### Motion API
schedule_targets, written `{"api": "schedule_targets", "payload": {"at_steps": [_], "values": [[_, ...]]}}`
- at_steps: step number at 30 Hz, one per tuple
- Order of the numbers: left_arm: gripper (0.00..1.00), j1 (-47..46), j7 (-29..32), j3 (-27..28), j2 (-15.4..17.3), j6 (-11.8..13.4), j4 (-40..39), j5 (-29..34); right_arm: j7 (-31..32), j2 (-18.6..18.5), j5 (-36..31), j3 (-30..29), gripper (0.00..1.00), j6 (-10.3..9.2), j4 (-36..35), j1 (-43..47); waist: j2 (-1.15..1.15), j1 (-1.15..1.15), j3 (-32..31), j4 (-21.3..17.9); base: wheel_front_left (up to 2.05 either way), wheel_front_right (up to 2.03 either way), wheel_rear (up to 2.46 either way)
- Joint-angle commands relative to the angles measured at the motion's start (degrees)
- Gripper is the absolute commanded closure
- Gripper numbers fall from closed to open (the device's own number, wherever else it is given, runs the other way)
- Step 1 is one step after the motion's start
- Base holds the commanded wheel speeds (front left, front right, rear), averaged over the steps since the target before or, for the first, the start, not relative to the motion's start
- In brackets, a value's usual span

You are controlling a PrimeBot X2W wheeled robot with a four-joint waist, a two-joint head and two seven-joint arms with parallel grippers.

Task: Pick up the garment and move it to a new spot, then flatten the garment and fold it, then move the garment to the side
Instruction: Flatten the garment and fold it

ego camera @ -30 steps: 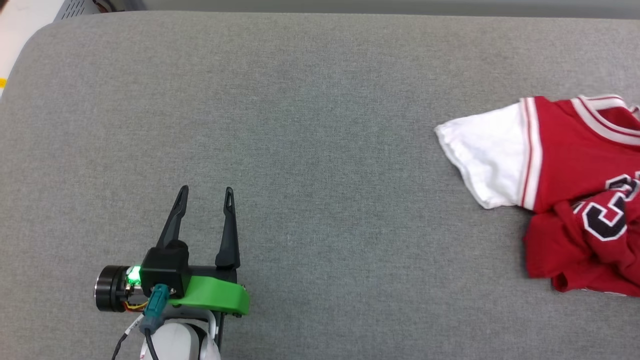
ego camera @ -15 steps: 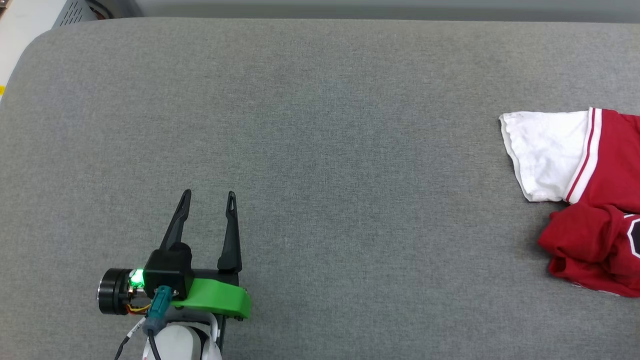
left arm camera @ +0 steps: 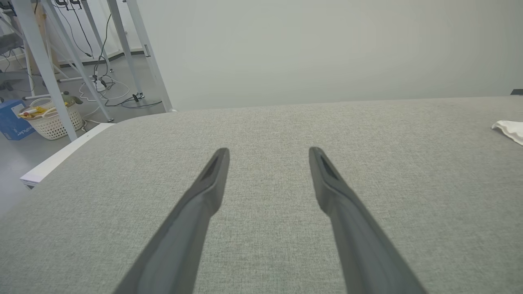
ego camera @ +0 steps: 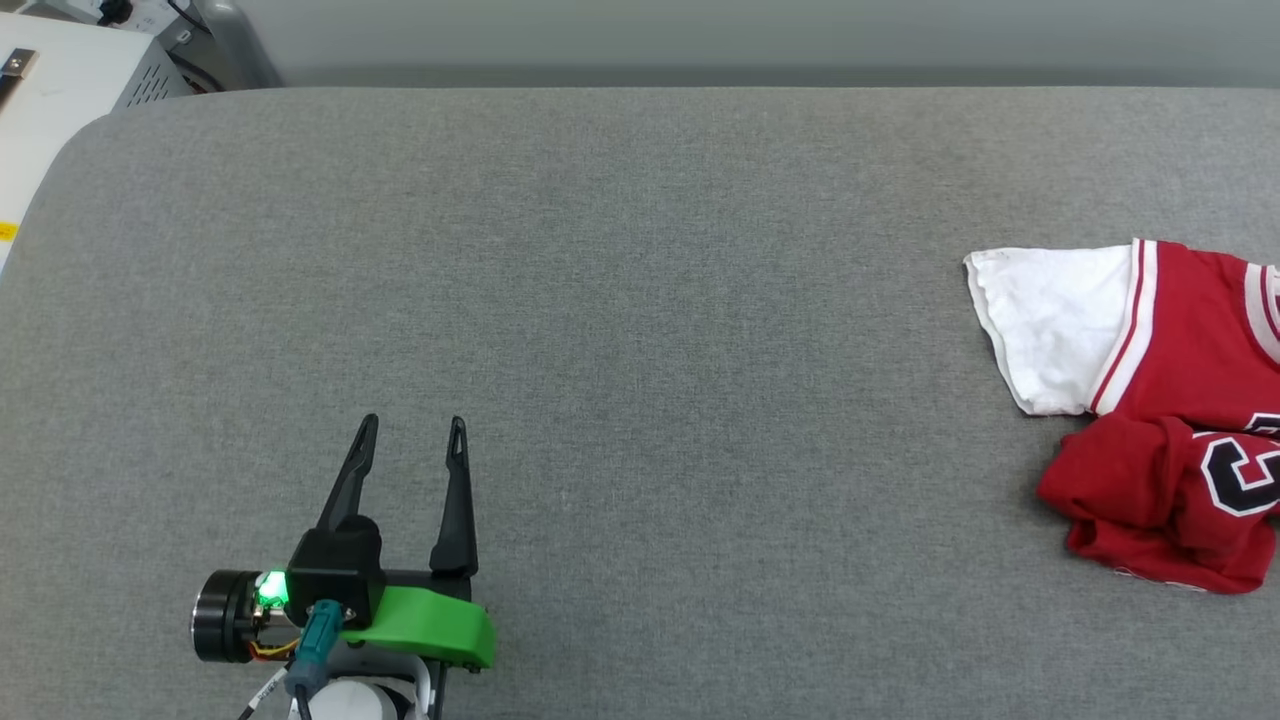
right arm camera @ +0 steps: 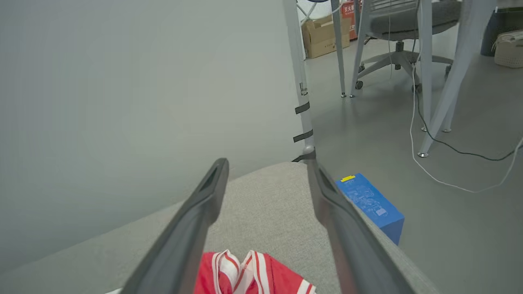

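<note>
Shirt lies crumpled at the far right of the grey cloth-covered counter, partly cut off by the head view's right edge. White sleeve is spread flat & points left; red body is bunched below it w/ a fold at the bottom. A black, white-outlined "3" shows on the bunched part. Red-white striped trim runs along the sleeve seam.

Left hand sits at lower left, well apart from the shirt, over bare counter. Fingers spread wide, nothing btwn them, nothing held. Its wrist view shows the same: left hand over plain grey cloth, w/ a bit of the white sleeve at the far right edge.

Right hand, seen from its own wrist cam, also has its fingers spread wide & holds nothing. The shirt lies on the counter at the bottom of that view btwn the fingers, striped trim up; can't tell if the fingers touch the cloth.

Off the counter: blue box on the floor, office chair, white basket.
</note>
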Motion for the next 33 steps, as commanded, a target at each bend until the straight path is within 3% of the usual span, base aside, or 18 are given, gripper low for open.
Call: {"api": "schedule_targets", "payload": {"at_steps": [1,4,8,13,17,21,25,33], "values": [[0.0,0.49,-0.34,0.15,-0.02,-0.19,-0.33,0.61,-0.28,1.58,-3.77,-1.0,0.0,-0.04,-3.68,0.31,0.0,0.0,-0.23,0.02,0.0,0.0,0.0],[0.0,0.5,-0.34,-0.02,-0.03,-0.26,-0.38,0.69,0.59,2.53,-11.64,-1.34,0.0,-0.04,-10.98,0.97,0.0,0.0,-0.26,0.23,0.0,0.0,0.0],[0.0,0.24,-0.34,-0.43,-0.03,-0.36,-0.53,0.71,8.13,4.32,-19.46,-0.58,0.0,-0.04,-21.14,-0.73,0.0,0.0,-0.03,0.8,0.0,0.0,0.0],[0.0,-0.65,-0.34,-0.77,-0.04,-0.46,-0.93,0.66,23.65,4.61,-24.79,5.8,0.0,-0.04,-30.89,-3.19,0.0,0.0,0.83,1.99,0.0,0.0,0.0],[0.0,-1.32,-0.34,-0.92,-0.06,-0.28,-1.31,0.55,36.45,3.88,-25.29,12.97,0.0,-0.04,-35.2,-5.07,0.0,0.0,1.64,2.85,0.0,0.0,0.0],[0.0,-1.93,-0.34,-1.28,-0.08,-0.08,-1.66,0.3,47.35,3.46,-23.38,18.77,0.0,-0.04,-34.52,-6.76,0.0,0.0,2.9,3.69,0.0,0.0,0.0],[0.0,-2.82,-0.34,-1.69,-0.1,0.22,-1.83,-0.1,54.1,4.35,-21.44,22.39,0.0,-0.04,-30.31,-8.56,0.0,0.0,4.74,4.57,0.0,0.0,0.0],[0.0,-5.58,-0.34,-2.28,-0.13,0.61,-2.03,-0.8,54.66,8.38,-23.95,26.15,0.0,-0.04,-16.28,-11.8,0.0,0.0,8.72,6.52,0.0,0.0,0.0]]}}
